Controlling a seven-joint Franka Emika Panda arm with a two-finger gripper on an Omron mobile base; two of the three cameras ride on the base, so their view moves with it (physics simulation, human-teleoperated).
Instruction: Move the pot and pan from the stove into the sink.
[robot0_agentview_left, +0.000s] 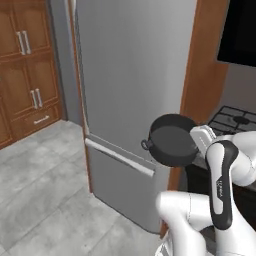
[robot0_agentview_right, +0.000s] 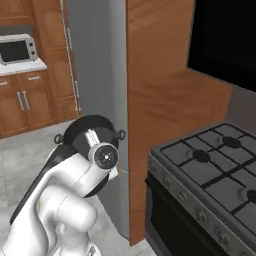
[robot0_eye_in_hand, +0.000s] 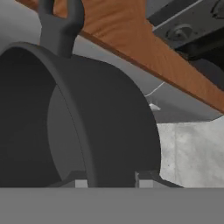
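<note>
Gripping the pot (robot0_eye_in_hand: 109, 131) by its wall, our gripper (robot0_eye_in_hand: 111, 180) holds it tipped in mid-air before the fridge (robot0_agentview_left: 130, 75), left of the stove (robot0_agentview_right: 215, 175). We should level it before reaching the sink.

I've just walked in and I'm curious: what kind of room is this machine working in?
A home kitchen, by the look of it. There is a gas stove with black grates, a tall grey fridge, and wooden cabinets with a microwave on a counter. The arm carries a dark pot.
</note>
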